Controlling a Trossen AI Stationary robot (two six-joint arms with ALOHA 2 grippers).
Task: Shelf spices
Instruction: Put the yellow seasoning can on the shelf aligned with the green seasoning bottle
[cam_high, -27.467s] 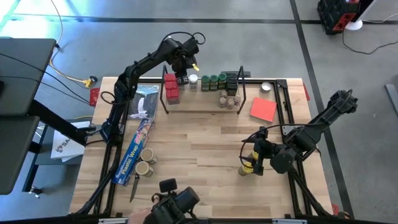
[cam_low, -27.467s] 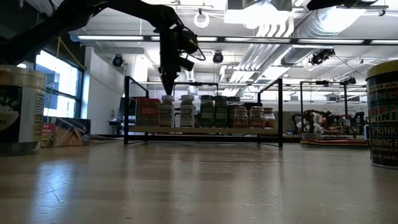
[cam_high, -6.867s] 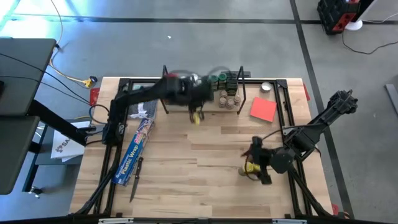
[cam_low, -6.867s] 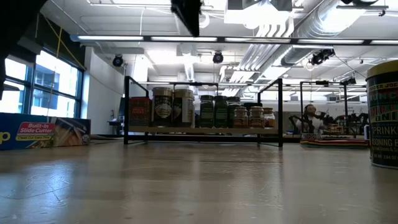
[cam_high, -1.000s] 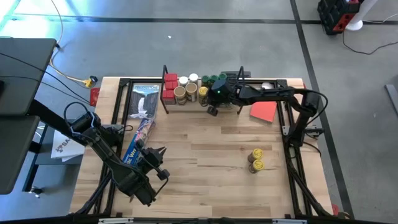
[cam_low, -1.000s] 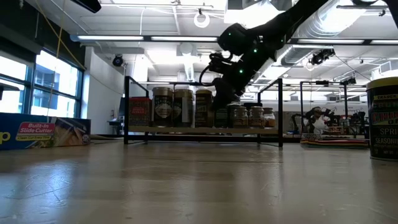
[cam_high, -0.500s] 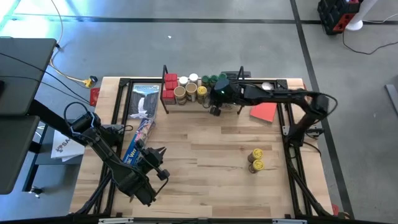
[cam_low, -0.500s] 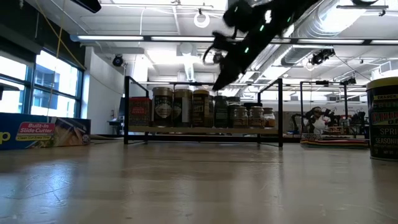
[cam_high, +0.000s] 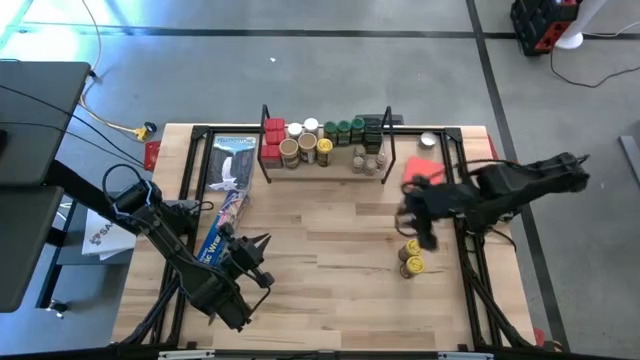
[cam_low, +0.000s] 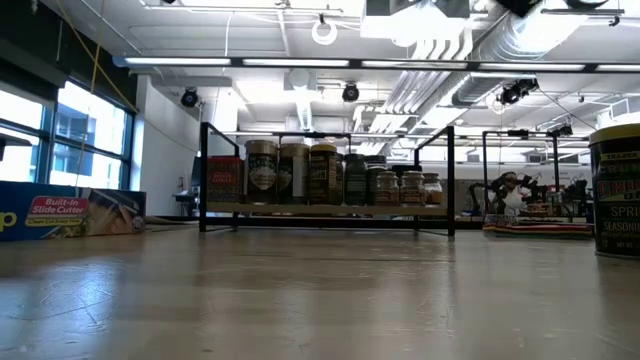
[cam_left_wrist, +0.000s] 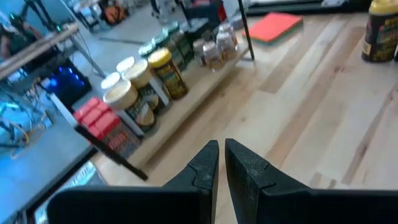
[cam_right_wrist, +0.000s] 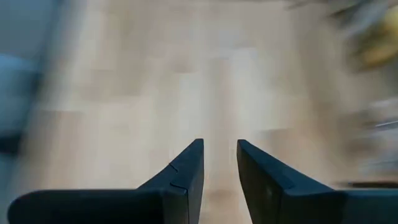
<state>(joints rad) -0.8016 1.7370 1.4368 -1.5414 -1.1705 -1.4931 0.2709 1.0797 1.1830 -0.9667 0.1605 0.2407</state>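
Spices (cam_high: 322, 146) stand in a row on the shelf (cam_high: 300, 172) at the table's (cam_high: 330, 250) far edge, well ahead of both sets of fingers: red tins, tan- and gold-lidded jars, then green lids and small jars. The long blue box (cam_low: 70, 213), beyond the left gripper's fingertips toward the table's left edge, reads "Built-in Slide Cutter"; from above it shows "Plastic Wrap". The red sheet (cam_high: 424, 176) lies just behind the right gripper (cam_high: 418, 222). Two yellow-lidded jars (cam_high: 411, 257) sit just below that gripper's fingers, which stand slightly apart and hold nothing. The nearer jar's label in the low view shows "SPRI". The left gripper (cam_left_wrist: 220, 163) hangs with fingers together, empty.
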